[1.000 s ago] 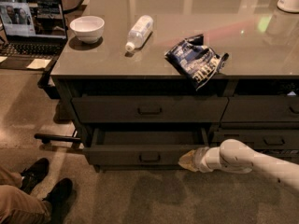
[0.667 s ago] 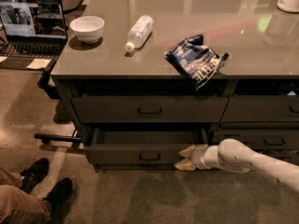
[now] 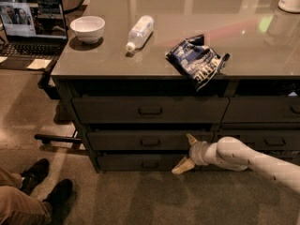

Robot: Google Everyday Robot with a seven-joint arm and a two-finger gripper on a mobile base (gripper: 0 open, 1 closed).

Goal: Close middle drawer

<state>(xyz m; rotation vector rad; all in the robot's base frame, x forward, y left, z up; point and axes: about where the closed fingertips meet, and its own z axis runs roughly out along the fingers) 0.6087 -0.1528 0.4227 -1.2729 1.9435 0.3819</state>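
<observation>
Below front edge of table [image 3: 225, 13], middle drawer [image 3: 140, 140] sits almost flush, my gripper [image 3: 186, 153] spread open against its right end; off-centre push could rack it and jam short.

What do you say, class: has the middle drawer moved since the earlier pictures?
Yes. The middle drawer has slid inward, nearly level with the top drawer above; the open gripper is at its right end.
</observation>
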